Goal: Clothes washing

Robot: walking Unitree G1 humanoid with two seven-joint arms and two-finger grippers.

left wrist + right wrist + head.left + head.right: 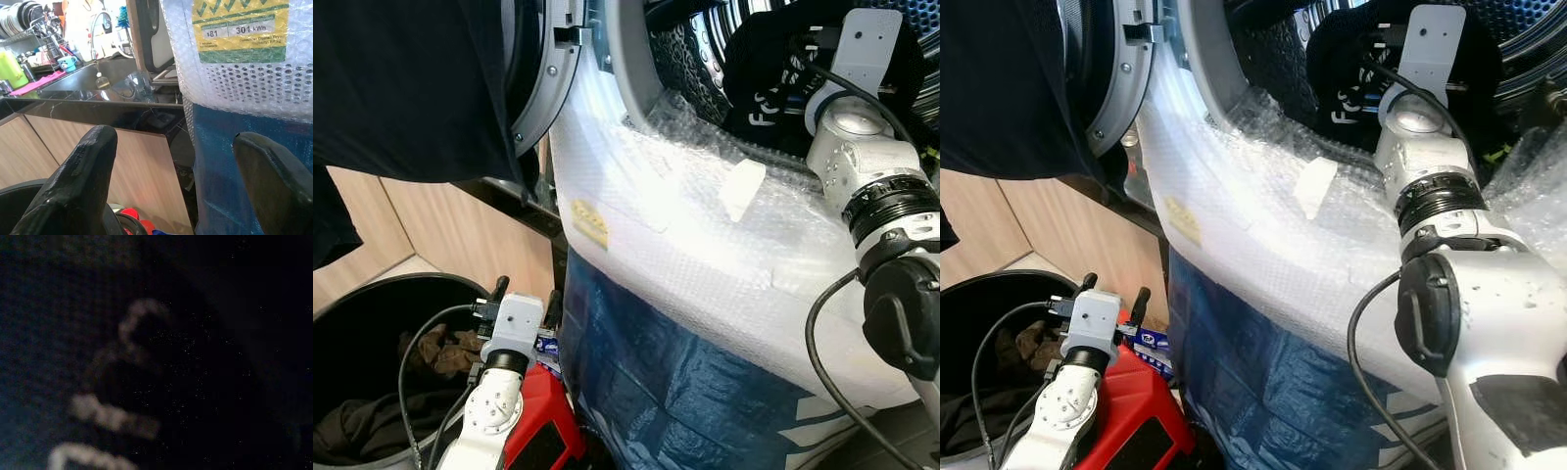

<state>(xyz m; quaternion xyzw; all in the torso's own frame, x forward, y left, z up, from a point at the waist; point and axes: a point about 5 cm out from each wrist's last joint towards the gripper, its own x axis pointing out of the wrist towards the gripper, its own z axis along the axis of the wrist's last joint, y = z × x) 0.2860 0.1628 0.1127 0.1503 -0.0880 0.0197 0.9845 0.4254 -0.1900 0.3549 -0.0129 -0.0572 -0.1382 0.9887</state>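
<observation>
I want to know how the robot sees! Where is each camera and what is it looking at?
Left eye: head, looking down at the bubble-wrapped washer; both arms.
Right eye: same scene; right gripper in the drum, at the black garment.
Left wrist: along open left gripper toward kitchen counter.
Right wrist: dark, blurred white lettering.

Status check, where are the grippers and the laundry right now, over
Right arm reaching into the washer drum, against a black garment with white lettering. Left gripper open, low beside the black basket. Bubble wrap covers the washer front.
</observation>
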